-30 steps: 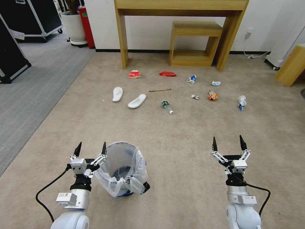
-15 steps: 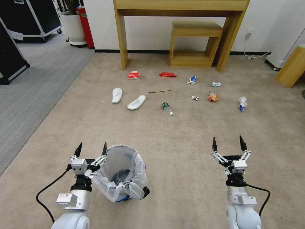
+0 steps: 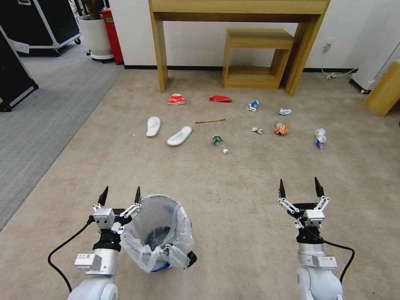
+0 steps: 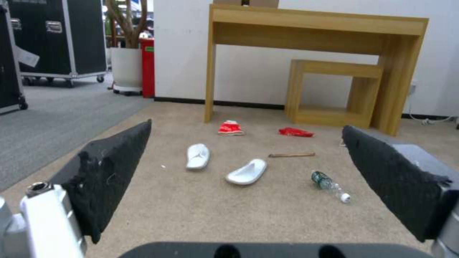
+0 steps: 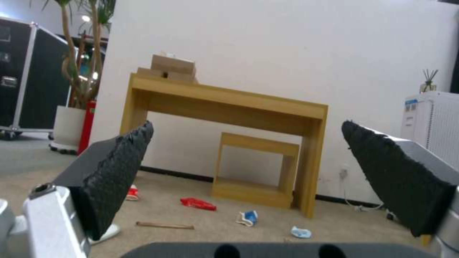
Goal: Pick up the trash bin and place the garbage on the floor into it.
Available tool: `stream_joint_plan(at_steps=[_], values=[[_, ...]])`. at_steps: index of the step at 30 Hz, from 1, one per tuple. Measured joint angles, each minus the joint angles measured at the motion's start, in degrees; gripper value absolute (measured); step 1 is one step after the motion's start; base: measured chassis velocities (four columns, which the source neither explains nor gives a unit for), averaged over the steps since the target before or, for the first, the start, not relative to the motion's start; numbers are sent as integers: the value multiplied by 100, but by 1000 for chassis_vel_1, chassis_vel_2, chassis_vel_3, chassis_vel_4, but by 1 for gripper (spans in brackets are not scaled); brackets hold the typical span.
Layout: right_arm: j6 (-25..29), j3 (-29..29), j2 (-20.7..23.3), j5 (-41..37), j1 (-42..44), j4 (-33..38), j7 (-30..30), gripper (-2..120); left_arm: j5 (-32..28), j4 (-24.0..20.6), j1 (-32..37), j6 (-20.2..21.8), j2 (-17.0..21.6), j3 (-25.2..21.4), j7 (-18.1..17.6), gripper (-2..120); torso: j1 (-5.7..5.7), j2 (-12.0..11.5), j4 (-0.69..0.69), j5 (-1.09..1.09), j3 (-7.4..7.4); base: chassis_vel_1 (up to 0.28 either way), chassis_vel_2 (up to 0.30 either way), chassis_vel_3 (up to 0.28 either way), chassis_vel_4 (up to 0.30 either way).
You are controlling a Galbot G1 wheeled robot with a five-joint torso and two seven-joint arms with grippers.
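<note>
The trash bin (image 3: 158, 233), lined with a crinkly whitish bag, stands on the beige carpet close in front of me. My left gripper (image 3: 120, 192) is open just to its left, its inner finger near the rim and nothing held. My right gripper (image 3: 299, 185) hangs open over bare carpet at the right. The garbage lies farther ahead: two white slippers (image 3: 153, 126) (image 3: 179, 136), a red-white cup (image 3: 176, 99), a red wrapper (image 3: 220, 99), a stick (image 3: 210, 121), a bottle (image 3: 218, 143), a blue-white carton (image 3: 251, 106) and an orange wrapper (image 3: 280, 130). The left wrist view looks between open fingers (image 4: 114, 172) at the slippers (image 4: 198, 156).
A wooden desk (image 3: 160, 50) with a small shelf unit (image 3: 254, 58) stands against the wall behind the litter. Grey carpet (image 3: 37, 116), black cases (image 3: 41, 21) and a plant pot (image 3: 96, 37) lie to the left. Wooden furniture (image 3: 385, 89) sits at the right.
The whole head view has shifted: the bin and the litter sit slightly lower in the picture, so the camera has moved. Both grippers keep their pose, open.
</note>
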State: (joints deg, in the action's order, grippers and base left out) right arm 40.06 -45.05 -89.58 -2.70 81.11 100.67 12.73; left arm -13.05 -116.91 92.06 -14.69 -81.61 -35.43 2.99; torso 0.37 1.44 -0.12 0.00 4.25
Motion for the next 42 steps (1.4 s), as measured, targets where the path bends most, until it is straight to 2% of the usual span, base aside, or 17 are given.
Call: stream_joint_plan(at_steps=[8,14,20,26,27,28,31,32,34,35,37,38,40,42], values=[[24,-20,0,-76,-3,-12,217,100,-16,-22,4,4,0,-10,0,100,0,0,0,0,0,0,0,0,0],[32,9,-8,-67,2,-29,133,100,-23,-23,13,55,0,-34,-89,100,0,0,0,0,0,0,0,0,0],[-28,10,33,140,19,-8,-129,100,-131,-77,81,393,135,-51,-278,100,0,0,0,0,0,0,0,0,0],[-83,12,119,172,47,15,-204,100,-389,-403,145,1266,670,80,-750,100,0,0,0,-1,0,0,0,0,0],[-85,12,137,181,59,18,-221,100,-550,-604,168,1645,884,164,-1017,100,0,0,0,-1,0,0,0,0,0],[-85,12,137,181,59,18,-221,100,-550,-604,168,1645,884,164,-1017,100,0,0,0,-1,0,0,0,0,0],[-111,-1,229,190,103,67,-300,100,-908,-968,202,2339,1349,222,-1558,100,0,0,0,-1,0,0,0,0,0],[-111,-1,229,190,103,67,-300,100,-908,-968,202,2339,1349,222,-1558,100,0,0,0,-1,0,0,0,0,0],[-144,-20,303,162,112,120,-345,100,-1133,-1132,238,2608,1592,207,-1768,100,0,0,-1,0,0,0,0,0,0],[-180,-34,370,124,121,156,-372,100,-1459,-1287,292,2892,1774,207,-2014,100,0,0,0,0,0,0,0,0,0],[-198,-45,406,111,125,167,-377,100,-1668,-1350,312,3013,1855,209,-2120,100,0,0,0,0,0,0,0,0,0],[-215,-55,453,97,129,171,-383,100,-2126,-1437,329,3209,2007,227,-2386,100,0,0,0,0,-1,0,0,0,0],[-242,-54,511,87,166,181,-386,100,-2724,-1542,378,3463,2215,243,-2664,100,0,0,0,-1,0,0,0,0,0],[-248,-48,523,89,195,189,-386,100,-2884,-1601,411,3521,2318,242,-2731,100,0,0,0,-1,0,0,0,0,0]])
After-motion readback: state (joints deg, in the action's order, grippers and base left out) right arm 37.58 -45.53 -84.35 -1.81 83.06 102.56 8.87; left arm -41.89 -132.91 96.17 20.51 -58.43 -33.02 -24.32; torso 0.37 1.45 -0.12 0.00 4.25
